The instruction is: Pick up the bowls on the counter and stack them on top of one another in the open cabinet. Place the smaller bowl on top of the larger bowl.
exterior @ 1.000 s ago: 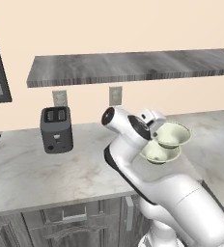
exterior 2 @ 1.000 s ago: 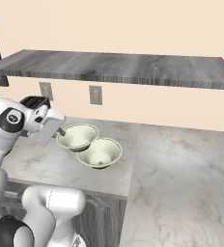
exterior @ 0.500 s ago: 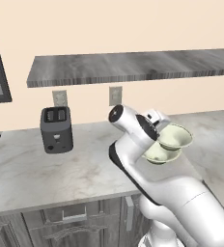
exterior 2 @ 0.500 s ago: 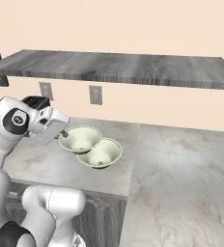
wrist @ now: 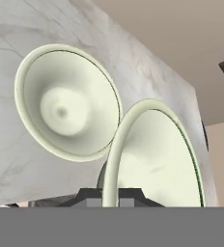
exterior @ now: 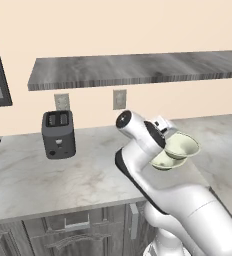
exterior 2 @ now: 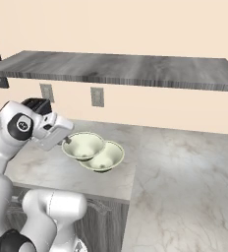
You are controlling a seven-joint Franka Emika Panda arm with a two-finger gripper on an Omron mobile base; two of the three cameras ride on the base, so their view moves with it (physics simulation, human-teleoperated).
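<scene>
First bowl is up! The end effector (exterior 2: 65, 141) has its fingers pinched on the rim of one bowl (exterior 2: 83, 145), lifted off the worktop (exterior 2: 185, 167). The other bowl (exterior 2: 106, 156) sits just beyond and below it, seemingly on the stone. I can't say which is wider. Next, I'd judge: lower it onto the other bowl.

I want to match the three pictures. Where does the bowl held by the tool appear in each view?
Left base view: held bowl at right of centre, above the other bowl.
Right base view: held bowl left of centre, beside the tool, overlapping the other bowl.
Hand view: held bowl lower right, rim between the tool's tips.
Shared landmark: the other bowl on the counter.
</scene>
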